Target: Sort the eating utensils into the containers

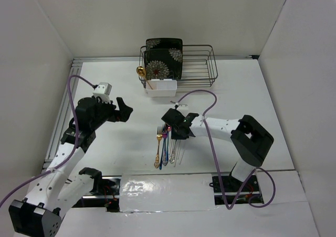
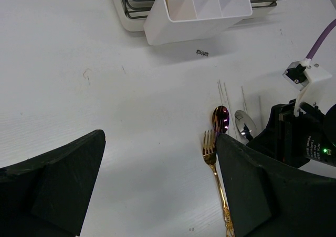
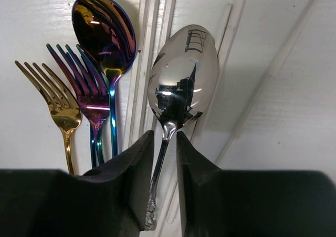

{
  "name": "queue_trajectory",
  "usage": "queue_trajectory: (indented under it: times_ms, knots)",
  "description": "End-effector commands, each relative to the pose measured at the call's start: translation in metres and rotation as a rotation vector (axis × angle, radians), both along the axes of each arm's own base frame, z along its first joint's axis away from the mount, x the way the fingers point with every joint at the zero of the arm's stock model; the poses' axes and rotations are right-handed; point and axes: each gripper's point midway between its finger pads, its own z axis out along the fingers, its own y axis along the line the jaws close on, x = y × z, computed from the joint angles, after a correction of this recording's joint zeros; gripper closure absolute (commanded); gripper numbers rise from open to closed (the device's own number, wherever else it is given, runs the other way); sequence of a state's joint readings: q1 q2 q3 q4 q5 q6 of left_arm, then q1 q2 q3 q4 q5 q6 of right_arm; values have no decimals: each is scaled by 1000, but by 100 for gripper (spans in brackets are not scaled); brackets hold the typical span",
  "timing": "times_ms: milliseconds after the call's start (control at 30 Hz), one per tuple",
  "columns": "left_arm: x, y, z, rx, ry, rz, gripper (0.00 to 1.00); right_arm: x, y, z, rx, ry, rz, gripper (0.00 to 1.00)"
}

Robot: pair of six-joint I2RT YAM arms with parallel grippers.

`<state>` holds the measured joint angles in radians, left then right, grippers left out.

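Several utensils lie side by side on the white table: a gold fork (image 3: 55,100), an iridescent purple-blue fork (image 3: 89,95), a purple-blue spoon (image 3: 105,32), a silver spoon (image 3: 184,74) and thin pale chopsticks (image 3: 149,38). My right gripper (image 3: 165,137) is down over them, its jaws narrowed on either side of the silver spoon's neck, with a slit of gap still showing. My left gripper (image 2: 160,158) hovers wide open and empty to the left of the gold fork (image 2: 212,158). The white compartmented caddy (image 1: 160,87) stands in front of the rack, a gold spoon (image 1: 140,71) at its left end.
A dark wire dish rack (image 1: 199,64) stands at the back of the table with black floral plates (image 1: 164,57) upright in its left side. The right arm's purple cable (image 1: 210,132) loops over the table beside the utensils. White walls enclose the table on three sides.
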<state>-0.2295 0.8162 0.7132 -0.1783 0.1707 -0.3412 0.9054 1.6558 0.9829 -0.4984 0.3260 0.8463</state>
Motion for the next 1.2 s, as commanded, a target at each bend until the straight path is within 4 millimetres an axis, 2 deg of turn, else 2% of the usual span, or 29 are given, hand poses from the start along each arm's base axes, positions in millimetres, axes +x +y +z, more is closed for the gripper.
queue_trajectory:
  times_ms: [0,133,267,467,500,533,600,633,700,800,833,900,933,1000,1033,1067,1100,1133,1167]
  knots:
    - [6,5,15,10,-73,17,0,10,4,3,11,-36,-10,71]
    - [6,4,18,8,-86,13,0,13,4,4,11,-48,-13,73]
    - [7,4,18,12,-84,14,0,12,1,-6,-13,-31,-14,72]
    - [7,6,22,20,-98,17,0,14,2,-10,-22,-25,-13,72]
    - [6,6,22,19,-98,17,0,14,2,-10,-22,-25,-13,75]
    - [6,7,21,22,-96,21,0,12,1,-8,-21,-23,-17,84]
    - [5,8,22,24,-97,25,0,13,-1,-4,-25,-31,-24,91]
    - [5,8,23,23,-101,27,0,13,-3,2,-23,-43,-29,97]
    - [3,9,22,27,-102,29,0,14,-4,10,-16,-60,-31,100]
    - [2,10,20,24,-99,32,0,18,0,35,21,-112,7,100]
    - [2,10,21,23,-104,30,0,22,6,55,72,-161,20,100]
    - [2,9,20,26,-99,26,0,26,12,80,122,-229,58,100]
    - [2,9,21,26,-104,23,0,31,16,111,178,-309,88,100]
    - [3,8,22,27,-108,18,0,36,21,148,254,-413,117,100]
    - [4,7,23,26,-118,17,0,40,20,168,239,-491,199,100]
    - [5,7,26,28,-127,13,0,46,23,213,312,-626,233,100]
    - [6,6,26,28,-133,6,0,48,23,236,338,-703,253,100]
    - [8,6,31,27,-157,6,0,56,17,256,279,-811,314,100]
    - [8,4,32,22,-164,-4,0,60,19,293,343,-949,313,100]
